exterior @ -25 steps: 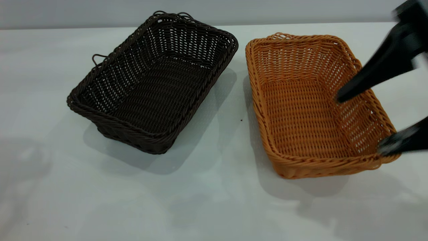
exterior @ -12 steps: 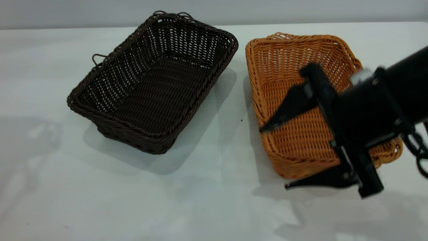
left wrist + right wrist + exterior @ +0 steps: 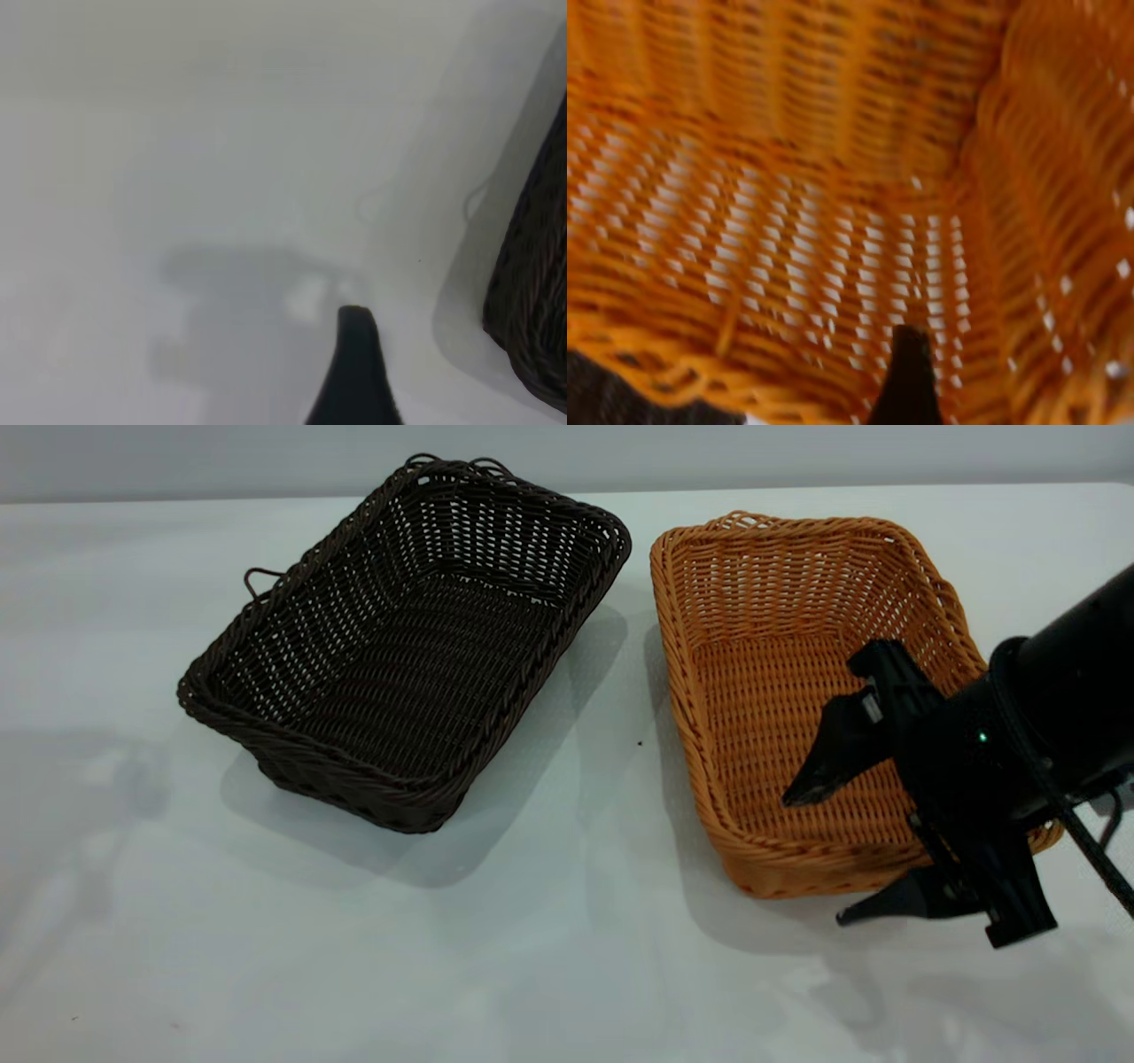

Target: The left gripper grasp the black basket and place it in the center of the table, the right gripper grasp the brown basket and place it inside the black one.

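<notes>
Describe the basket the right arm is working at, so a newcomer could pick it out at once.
On the pale table two shallow rectangular wicker baskets sit side by side, apart. Take the one toward the right arm's side, where the open right gripper straddles its near rim, one finger inside and one outside. That brown basket is orange-tan; its neighbour, the black basket, is nearly black.

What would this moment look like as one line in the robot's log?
right gripper: open, straddling near rim of brown basket | left gripper: above table, beside black basket | baskets: apart
</notes>
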Controlling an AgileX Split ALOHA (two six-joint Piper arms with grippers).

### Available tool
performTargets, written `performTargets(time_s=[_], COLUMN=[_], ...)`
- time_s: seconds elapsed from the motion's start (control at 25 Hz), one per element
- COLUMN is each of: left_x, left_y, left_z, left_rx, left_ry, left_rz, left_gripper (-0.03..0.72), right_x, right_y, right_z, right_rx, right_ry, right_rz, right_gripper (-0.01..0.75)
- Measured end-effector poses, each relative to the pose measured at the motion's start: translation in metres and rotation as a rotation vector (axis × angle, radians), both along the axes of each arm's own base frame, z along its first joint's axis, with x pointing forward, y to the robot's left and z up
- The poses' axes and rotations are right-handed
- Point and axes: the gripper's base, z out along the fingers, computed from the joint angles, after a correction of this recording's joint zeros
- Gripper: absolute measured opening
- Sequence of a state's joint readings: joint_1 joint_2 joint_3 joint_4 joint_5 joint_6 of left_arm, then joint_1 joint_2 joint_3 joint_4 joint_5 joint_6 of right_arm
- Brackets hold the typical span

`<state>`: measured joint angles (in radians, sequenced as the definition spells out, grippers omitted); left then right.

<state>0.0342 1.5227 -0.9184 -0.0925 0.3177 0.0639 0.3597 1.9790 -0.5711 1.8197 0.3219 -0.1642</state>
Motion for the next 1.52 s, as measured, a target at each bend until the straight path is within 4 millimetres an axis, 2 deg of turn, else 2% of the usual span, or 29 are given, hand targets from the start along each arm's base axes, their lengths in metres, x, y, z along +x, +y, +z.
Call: performTargets(time_s=[0.12, 0.32, 0.52, 0.68, 0.84, 1.0, 1.08, 1.16, 1.32, 1.4, 1.52], left_x=[0.013, 0.048, 0.093, 0.12, 0.137, 0.14, 0.14, 0.139, 0.139, 0.139, 0.14], left_y=[-0.011, -0.031, -0.058, -0.087, -0.104, -0.108, -0.108, -0.108, -0.108, -0.108, -0.107], left_z=[-0.01, -0.032, -0.071, -0.105, -0.14, -0.173, -0.182, -0.184, -0.184, -0.184, -0.184], left_rx=[0.012, 0.027, 0.047, 0.06, 0.069, 0.071, 0.073, 0.073, 0.077, 0.075, 0.085], left_ry=[0.035, 0.139, 0.229, 0.294, 0.347, 0.406, 0.424, 0.426, 0.427, 0.432, 0.428], left_rz=[-0.056, -0.146, -0.245, -0.32, -0.362, -0.37, -0.371, -0.372, -0.375, -0.374, -0.372], left_gripper=[0.527, 0.527, 0.527, 0.527, 0.527, 0.515, 0.472, 0.4, 0.195, 0.102, 0.076], right_x=[0.007, 0.014, 0.016, 0.016, 0.016, 0.016, 0.017, 0.017, 0.018, 0.019, 0.023], right_y=[0.005, 0.009, 0.01, 0.01, 0.01, 0.008, 0.008, 0.007, 0.005, 0.002, -0.004], right_z=[-0.01, -0.025, -0.028, -0.028, -0.028, -0.029, -0.029, -0.029, -0.03, -0.03, -0.029], right_rx=[-0.024, -0.029, -0.022, -0.022, -0.028, -0.048, -0.057, -0.068, -0.096, -0.103, -0.089], right_ry=[0.014, 0.044, 0.047, 0.047, 0.047, 0.04, 0.035, 0.026, 0.013, 0.013, 0.007], right_rz=[-0.01, -0.01, -0.008, -0.008, -0.01, -0.002, 0.005, 0.024, 0.032, 0.016, 0.005], right_gripper=[0.529, 0.512, 0.497, 0.493, 0.492, 0.464, 0.409, 0.33, 0.136, 0.093, 0.08])
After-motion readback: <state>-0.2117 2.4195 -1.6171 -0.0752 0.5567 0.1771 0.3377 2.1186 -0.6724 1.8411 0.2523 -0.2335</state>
